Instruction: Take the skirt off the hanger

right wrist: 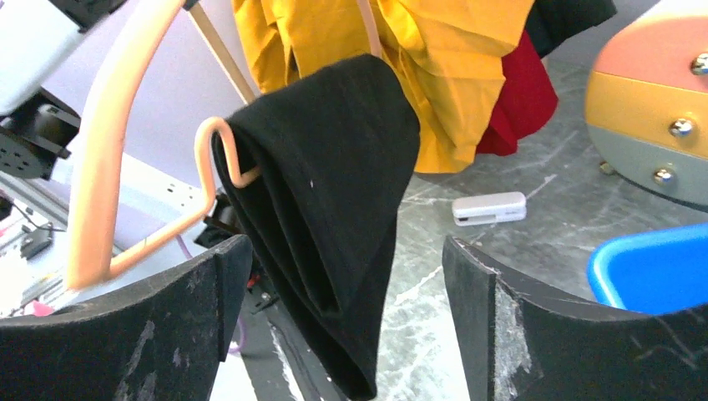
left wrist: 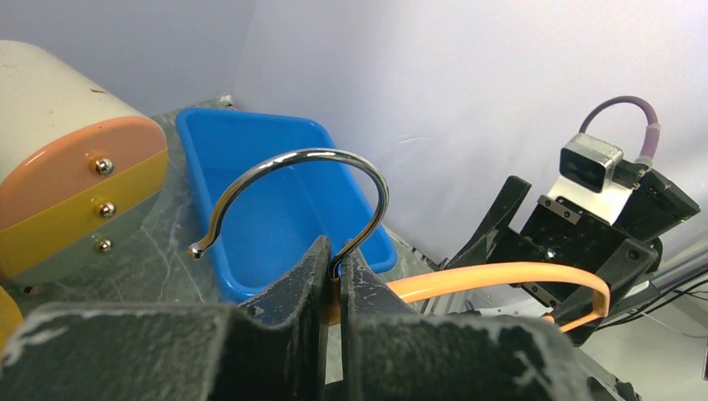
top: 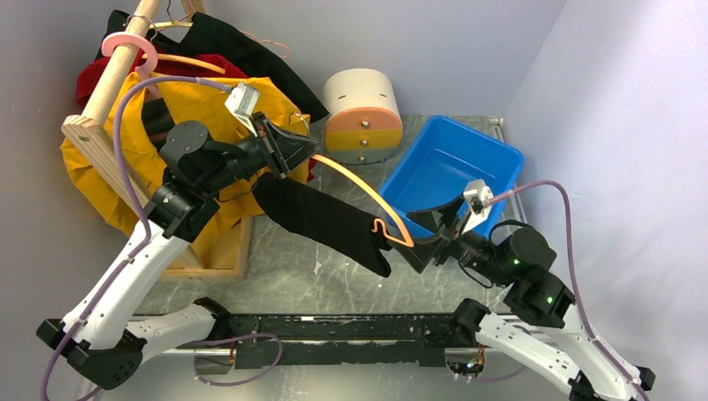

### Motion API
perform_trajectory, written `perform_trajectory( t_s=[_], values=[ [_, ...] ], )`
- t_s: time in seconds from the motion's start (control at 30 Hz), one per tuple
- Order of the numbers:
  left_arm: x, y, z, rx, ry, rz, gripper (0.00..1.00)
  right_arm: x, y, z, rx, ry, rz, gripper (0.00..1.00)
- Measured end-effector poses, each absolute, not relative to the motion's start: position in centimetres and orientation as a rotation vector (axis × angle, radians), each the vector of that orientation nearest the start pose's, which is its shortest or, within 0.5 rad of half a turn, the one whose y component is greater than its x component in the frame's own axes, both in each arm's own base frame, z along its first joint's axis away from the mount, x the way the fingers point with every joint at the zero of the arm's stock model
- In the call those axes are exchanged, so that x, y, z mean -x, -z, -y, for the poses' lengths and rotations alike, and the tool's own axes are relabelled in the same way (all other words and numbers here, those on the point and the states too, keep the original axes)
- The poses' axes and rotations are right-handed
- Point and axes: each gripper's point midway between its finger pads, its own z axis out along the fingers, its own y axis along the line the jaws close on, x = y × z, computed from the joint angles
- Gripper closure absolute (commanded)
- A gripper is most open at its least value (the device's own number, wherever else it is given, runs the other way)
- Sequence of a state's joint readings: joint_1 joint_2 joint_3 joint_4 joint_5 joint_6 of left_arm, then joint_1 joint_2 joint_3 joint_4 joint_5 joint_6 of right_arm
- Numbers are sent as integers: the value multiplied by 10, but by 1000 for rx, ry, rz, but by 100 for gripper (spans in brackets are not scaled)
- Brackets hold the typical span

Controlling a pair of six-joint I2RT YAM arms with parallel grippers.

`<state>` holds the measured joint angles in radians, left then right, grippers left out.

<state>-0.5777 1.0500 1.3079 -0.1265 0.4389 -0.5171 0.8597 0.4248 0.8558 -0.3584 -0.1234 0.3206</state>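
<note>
Black skirt (top: 321, 213) draped on hanger (top: 361, 184), whose neck the left gripper (left wrist: 334, 259) pinches; right gripper (right wrist: 342, 276) fingers (right wrist: 159, 317) spread, flanking its loose end, pre-grasp; next, probably: close, pull free.

We see pale lilac-grey walls, a far wall (top: 451, 42) and a right wall (top: 626, 100), meeting in a corner beyond the table (top: 334, 280), whose top is grey and veined like stone. At the far left stands a wooden rack (top: 90, 135) hung with yellow cloth (top: 200, 100), red cloth (top: 83, 83) and black cloth (top: 234, 42). At the far centre sits a rounded drawer unit (top: 361, 117), cream above orange, yellow and grey bands. Just right of it lies a blue bin (top: 447, 171). A small white box (right wrist: 489, 208) rests on the table. The light is soft and even.
</note>
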Motion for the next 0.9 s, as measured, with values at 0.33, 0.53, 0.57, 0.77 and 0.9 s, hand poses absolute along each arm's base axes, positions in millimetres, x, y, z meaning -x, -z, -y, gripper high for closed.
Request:
perform_trajectory(
  t_s=[0.33,0.53,0.57,0.77,0.9],
  values=[
    [-228,-457,264,-445,1213,-1508,93,-139,-357,-225,556,-1061,-1521,28],
    [-227,-458,264,-440,1223,-1512,93,-139,-363,-232,563,-1091,-1482,23],
    [-227,-458,264,-443,1225,-1511,93,-140,-362,-234,566,-1098,-1479,22],
    [-227,-457,264,-445,1226,-1512,93,-141,-350,-247,587,-1136,-1506,21],
    [-227,-457,265,-445,1225,-1516,93,-143,-346,-252,599,-1143,-1521,22]
  ],
)
